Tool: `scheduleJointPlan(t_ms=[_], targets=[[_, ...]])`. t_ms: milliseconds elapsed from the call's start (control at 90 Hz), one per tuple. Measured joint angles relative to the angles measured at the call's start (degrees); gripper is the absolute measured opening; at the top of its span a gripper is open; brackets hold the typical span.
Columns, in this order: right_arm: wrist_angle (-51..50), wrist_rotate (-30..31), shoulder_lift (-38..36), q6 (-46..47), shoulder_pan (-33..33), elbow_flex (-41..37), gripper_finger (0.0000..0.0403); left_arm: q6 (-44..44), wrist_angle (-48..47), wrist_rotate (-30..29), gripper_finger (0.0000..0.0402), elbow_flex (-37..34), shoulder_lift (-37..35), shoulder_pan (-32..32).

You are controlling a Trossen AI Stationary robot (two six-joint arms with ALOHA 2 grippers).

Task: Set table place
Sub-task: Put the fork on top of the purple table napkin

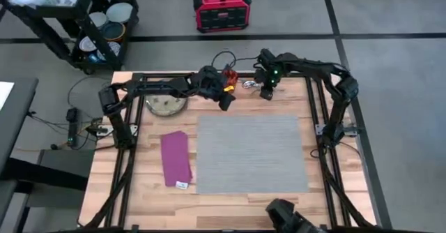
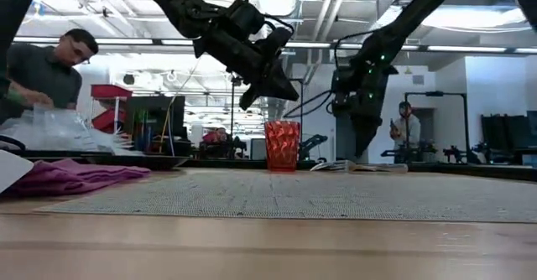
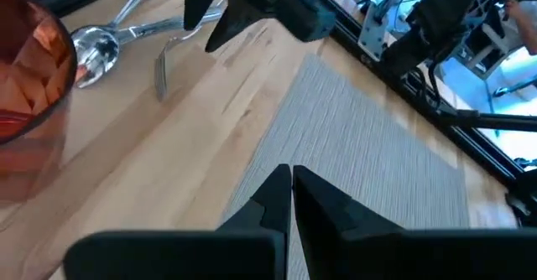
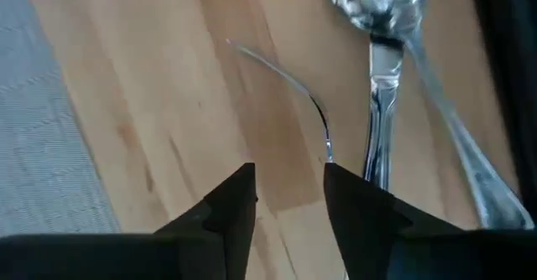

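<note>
1. I am working over a table (image 1: 143, 191) where little is laid so far: only the grey mat (image 1: 251, 153) is lying in the middle of the high view, with nothing on it.
2. The magenta napkin (image 1: 175, 158) is lying just beside the mat, toward the left of that frame, folded, not yet in a clear final spot by my judgement.
3. The plate (image 1: 166, 105) is sitting in the upper left part of the table, off the mat.
4. The orange-red cup (image 2: 282, 145) is standing near the upper edge, and the fork (image 4: 294, 83), spoon (image 4: 377, 3) and knife (image 3: 134, 3) are lying bunched to its right.
5. My left gripper (image 3: 291, 188) is hovering by the cup, fingers pressed together on nothing.
6. My right gripper (image 4: 289, 196) is hanging over the fork, fingers parted and empty; I judge the cutlery comes next.
</note>
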Motion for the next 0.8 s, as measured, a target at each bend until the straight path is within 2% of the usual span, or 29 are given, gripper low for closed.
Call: scheduleJointPlan(t_ms=[278,356,489,656,800], targets=[[2.54,0.44,4.11,0.87,-0.21,0.05,0.0122,-0.02,-1.03,-0.06,0.0,0.0,-0.03,-0.02],[3.92,0.28,4.31,3.06,-0.2,0.09,0.0098,-0.17,-1.43,-0.11,0.0,-0.02,-0.03,-0.02],[4.21,0.38,4.35,4.13,-0.06,0.09,0.0015,-0.36,-1.47,-0.12,0.0,-0.02,-0.03,-0.02],[3.26,-0.68,2.92,8.66,0.19,-0.03,0.0002,-0.37,-1.48,-0.11,0.0,-0.04,-0.03,-0.04],[1.46,-6.15,-2.08,13.64,0.15,-0.04,0.0001,-0.44,-1.74,-0.09,0.0,-0.04,-0.03,-0.07]])
